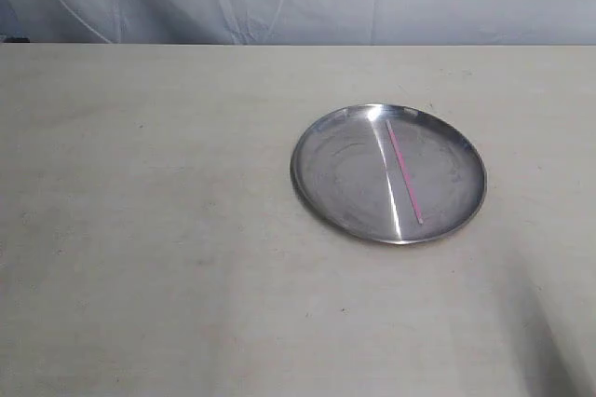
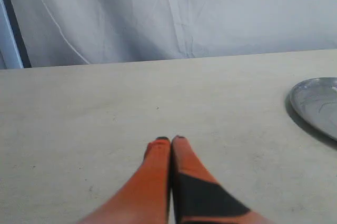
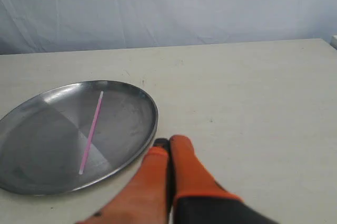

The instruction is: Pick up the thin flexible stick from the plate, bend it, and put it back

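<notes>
Clearly, the stick (image 1: 404,171) lay straight on the plate (image 1: 307,203), untouched.
We saw the right gripper (image 3: 169,141), tips pinched together & empty, well away from the plate rim, stick's long axis running away from it; left gripper (image 2: 171,140), likewise, farther off.
</notes>
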